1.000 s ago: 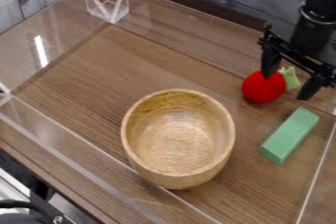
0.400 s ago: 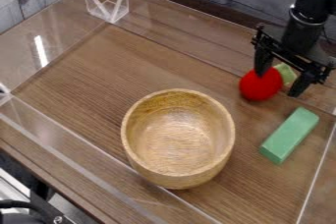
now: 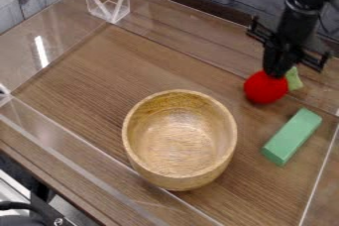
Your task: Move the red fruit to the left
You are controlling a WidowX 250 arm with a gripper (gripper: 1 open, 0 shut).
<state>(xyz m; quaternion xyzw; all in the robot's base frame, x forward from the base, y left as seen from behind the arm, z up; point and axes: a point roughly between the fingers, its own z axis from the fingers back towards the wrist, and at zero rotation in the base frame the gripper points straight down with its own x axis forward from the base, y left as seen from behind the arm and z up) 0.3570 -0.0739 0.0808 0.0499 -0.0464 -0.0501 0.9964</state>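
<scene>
- Wooden counter point(image 3: 93, 81) lay beneath the end effector point(image 3: 280, 69).
- End effector's jaws were together, tips just at the fruit's top.
- Bowl point(image 3: 180, 138) sat lower-left of it, block point(image 3: 292, 136) below.

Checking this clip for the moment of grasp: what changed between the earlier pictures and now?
The gripper, earlier spread open around the red fruit's top, has shut just at the fruit's top, with nothing between its jaws. The fruit has barely shifted. The wooden bowl and green block stayed as they were.
</scene>
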